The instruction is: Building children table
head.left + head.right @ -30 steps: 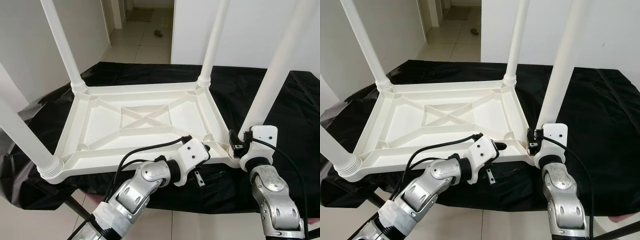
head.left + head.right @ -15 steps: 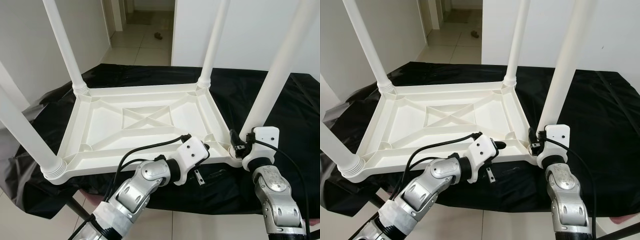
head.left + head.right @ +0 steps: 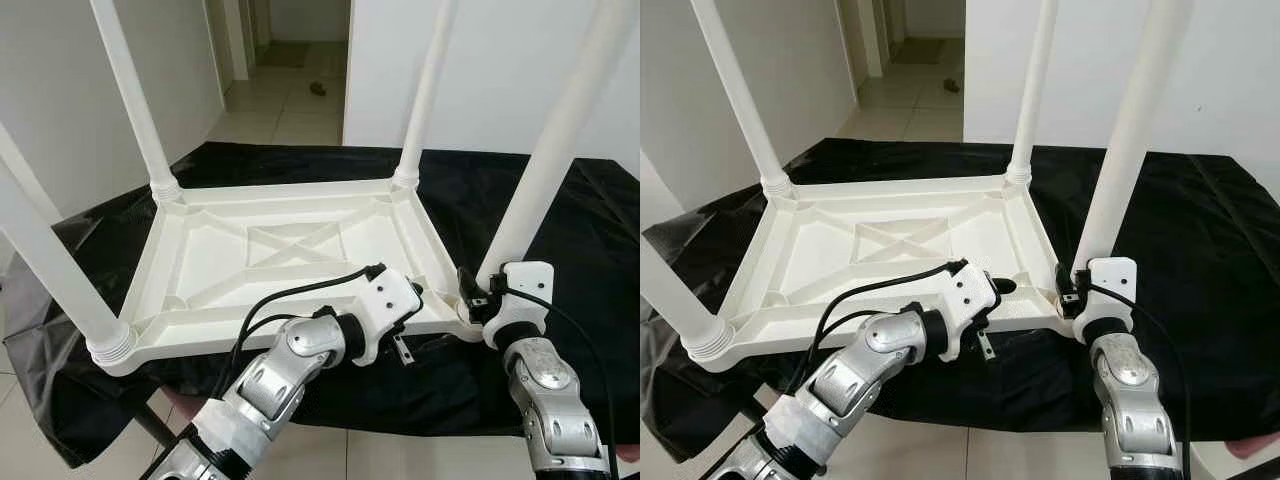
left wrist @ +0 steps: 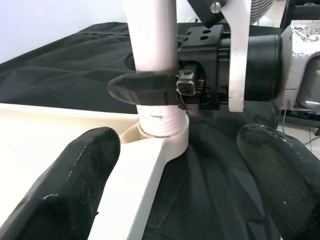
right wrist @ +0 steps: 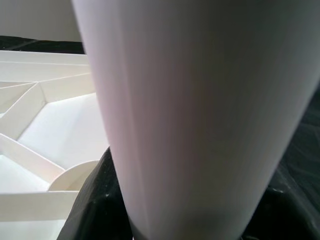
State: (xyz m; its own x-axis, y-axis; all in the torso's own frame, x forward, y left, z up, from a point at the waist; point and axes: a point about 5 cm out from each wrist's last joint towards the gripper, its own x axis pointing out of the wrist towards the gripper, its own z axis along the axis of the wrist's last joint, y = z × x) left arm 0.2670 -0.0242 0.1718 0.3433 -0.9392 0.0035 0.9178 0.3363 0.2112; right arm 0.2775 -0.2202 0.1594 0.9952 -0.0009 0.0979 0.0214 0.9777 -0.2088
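my right gripper [image 3: 470, 300] is closing around the base of the near right leg [image 3: 545, 180], one black finger [image 4: 145, 89] pressing across it just above the corner socket [image 4: 162, 131], so it is gripping the leg. my left gripper [image 4: 180, 165] is standing open, fingers spread either side of the tabletop's near edge close to that same corner, touching nothing that i can make out. the white children's table [image 3: 270, 250] is lying upside down on the black cloth [image 3: 590, 230], all four legs pointing up. as i judge it, the step is seating this last leg, so i am wanting to keep it straight up over the socket, turn or press along its axis without leaning, and use the left gripper to steady the rim so the top is not sliding on the cloth. compared with a second ago, the whole view is sitting a little differently, which is my head moving; the right wrist is sitting at about the same height against the leg, and the left arm is looking much the same.
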